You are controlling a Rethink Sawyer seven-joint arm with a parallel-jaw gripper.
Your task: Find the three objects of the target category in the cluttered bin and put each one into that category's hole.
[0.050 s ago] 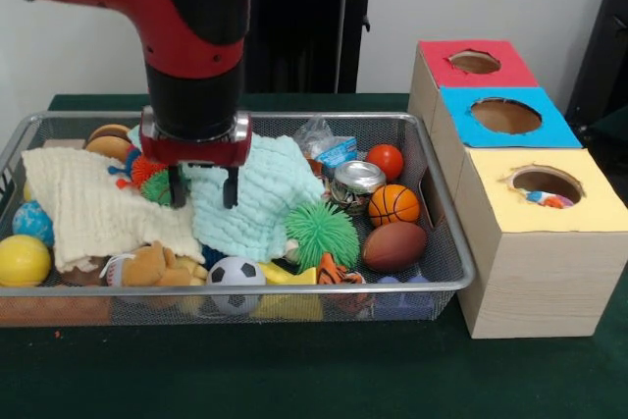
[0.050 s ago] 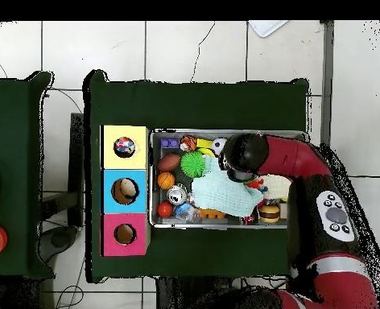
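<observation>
1. Mint waffle-weave cloth (image 1: 263,195) lies crumpled in the middle of the wire bin (image 1: 446,233), and the gripper (image 1: 204,187) hangs right over its left edge, its two dark fingers (image 1: 178,186) apart with nothing between them, tips down at the fabric.
2. Balls, which seem the likely targets, sit to the gripper's right in the front view: a small basketball (image 1: 393,204), a brown football (image 1: 393,246) just in front of it, a red ball (image 1: 385,160) behind, and a soccer ball (image 1: 235,277) at the bin's near rim. A yellow ball (image 1: 23,260) and a blue ball (image 1: 31,222) rest at the left end.
3. Three-hole box (image 1: 538,242) stands just right of the bin, its tops red, blue and yellow; something small and colourful shows inside the yellow hole (image 1: 546,185).
4. Red and black, the arm (image 1: 157,7) comes in from upper left and turns straight down, wrist vertical above the bin.
5. Cream knitted cloth (image 1: 93,205) is spread left of the mint one. A spiky green rubber ball (image 1: 322,234), a shiny metal can (image 1: 356,183) and a plush toy (image 1: 157,264) lie among the clutter.
</observation>
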